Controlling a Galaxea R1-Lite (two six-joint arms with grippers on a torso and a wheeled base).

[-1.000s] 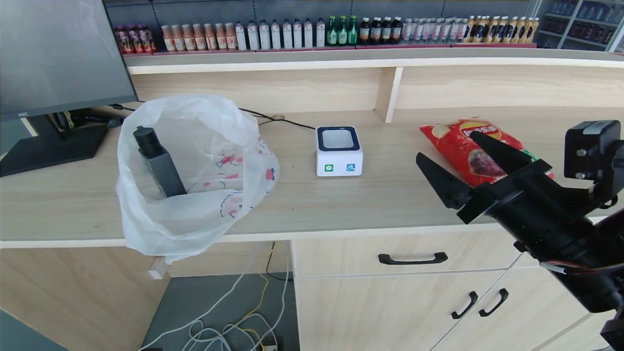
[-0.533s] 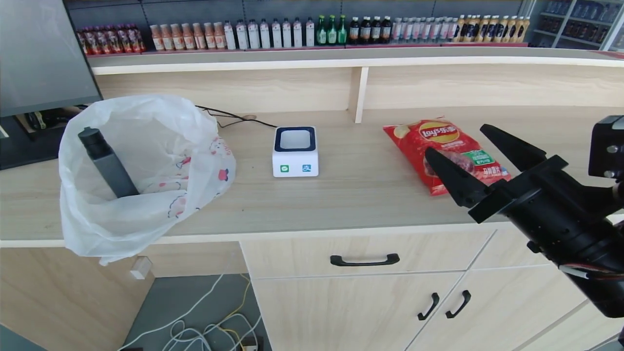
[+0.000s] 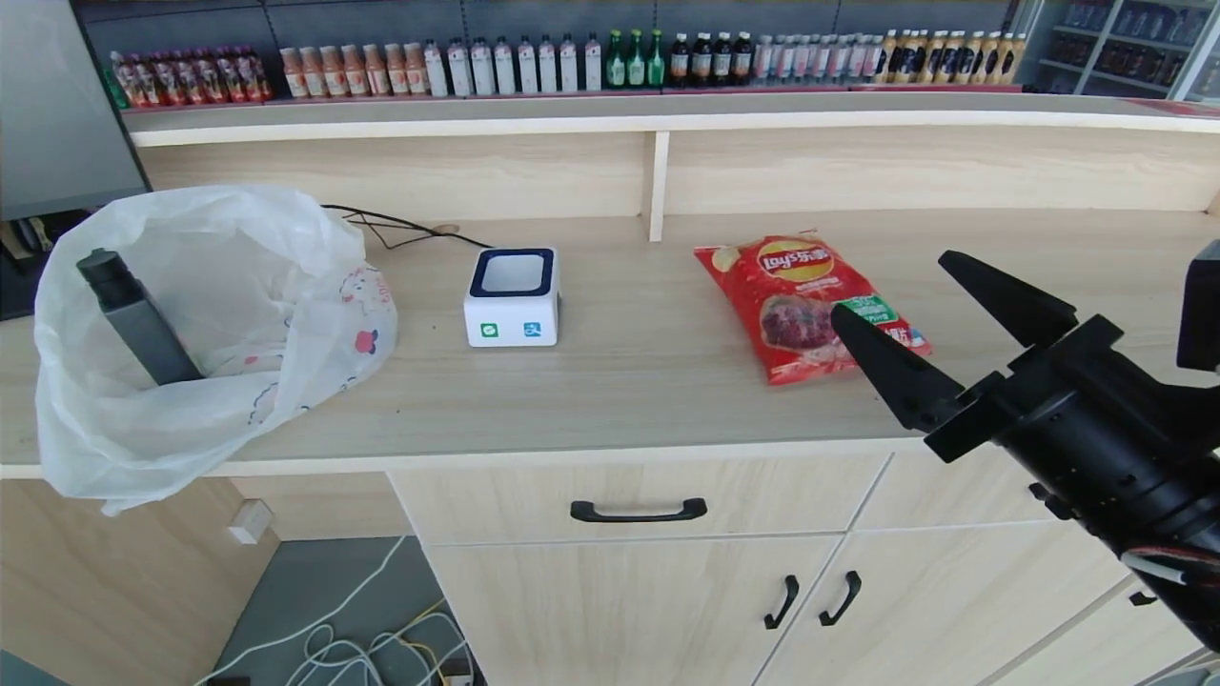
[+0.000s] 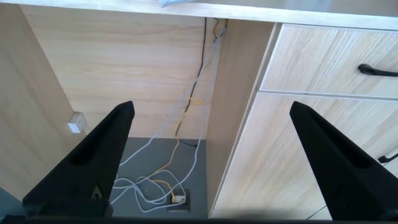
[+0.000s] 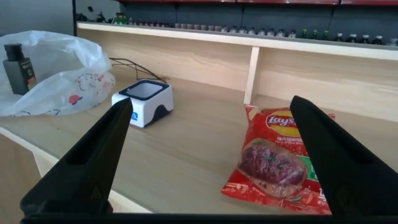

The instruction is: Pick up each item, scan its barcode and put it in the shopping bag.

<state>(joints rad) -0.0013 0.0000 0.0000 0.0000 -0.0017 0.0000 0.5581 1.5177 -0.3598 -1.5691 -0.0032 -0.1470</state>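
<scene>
Checkout counter, head view. A light wood-grain counter top (image 3: 620,381) runs across the scene, backed by a raised ledge of the same wood (image 3: 400,176) that an upright divider (image 3: 657,186) splits in two.

The task item, a red foil crisp packet (image 3: 796,305), lies flat on the counter to the right of the white box scanner with a dark blue rimmed window (image 3: 512,297), near the divider and well apart from the bag. A translucent white plastic shopping bag with red printed figures (image 3: 248,305) stands open at the counter's left end, its lower part hanging over the front edge. A dark grey bottle with a black cap (image 3: 133,319) leans inside it. A thin black cable (image 3: 381,224) trails along the counter behind the scanner.

The right gripper (image 3: 891,284), black with long pointed fingers, is held above the counter's front edge, just on the near side of the crisp packet. Its jaws are spread wide and hold nothing.

In the left wrist view, the left gripper (image 4: 211,106) is below counter level, facing the cabinet front. Its jaws are likewise spread wide and empty.

Below the counter are drawers and doors with black handles (image 3: 639,512). Loose white and yellow cables (image 3: 381,648) lie on the grey floor in the open bay. Behind the counter, a long shelf carries a row of drink bottles (image 3: 572,62).
</scene>
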